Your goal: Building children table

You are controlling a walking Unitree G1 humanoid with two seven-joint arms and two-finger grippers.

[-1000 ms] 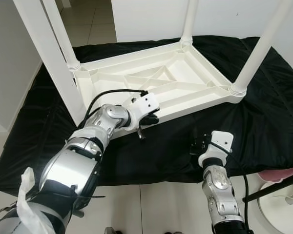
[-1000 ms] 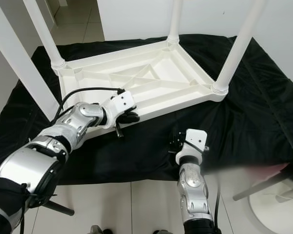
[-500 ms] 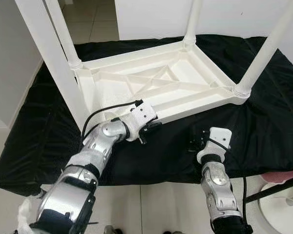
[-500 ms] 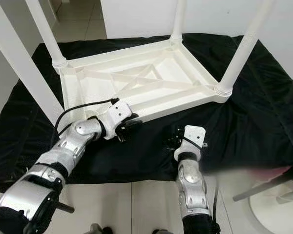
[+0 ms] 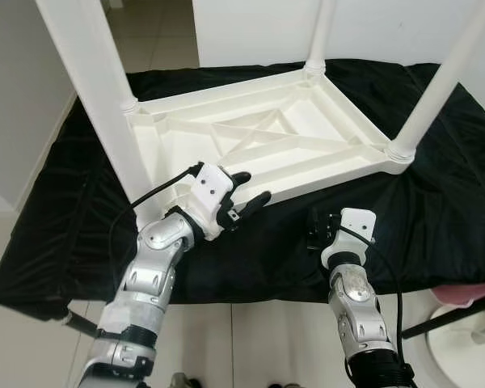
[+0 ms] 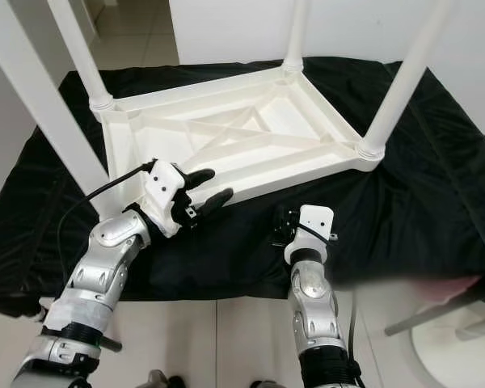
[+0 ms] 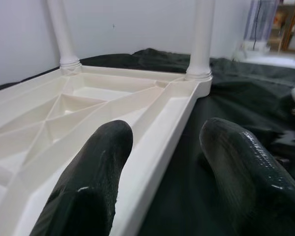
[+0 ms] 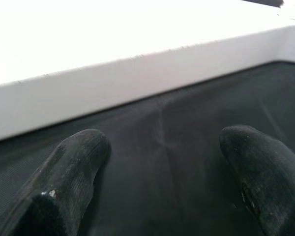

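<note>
A white plastic children's table (image 5: pixel 326 166) lies upside down on a black cloth (image 5: pixel 436 210), its legs pointing up. The front left leg (image 5: pixel 105 105) rises close to my left arm. My left gripper (image 5: pixel 253 187) is open at the table's front rim. In the left wrist view one finger (image 7: pixel 88 187) is over the ribbed underside and the other finger (image 7: pixel 241 167) is over the cloth, with the rim (image 7: pixel 162 118) between them. My right gripper (image 5: pixel 313 229) rests low over the cloth just in front of the table, open and holding nothing. Its fingers (image 8: pixel 73 162) face the table's side wall (image 8: pixel 137 83).
The cloth's front edge lies just below both grippers, with tiled floor beneath it. A white wall stands behind the table. At the lower right are a pink object (image 5: pixel 469 287), a dark rod (image 5: pixel 449 315) and a white round base (image 5: pixel 469 347).
My left arm has drawn back toward me and its elbow has dropped. The left fingers now stand spread at the rim. The right gripper has edged slightly left.
</note>
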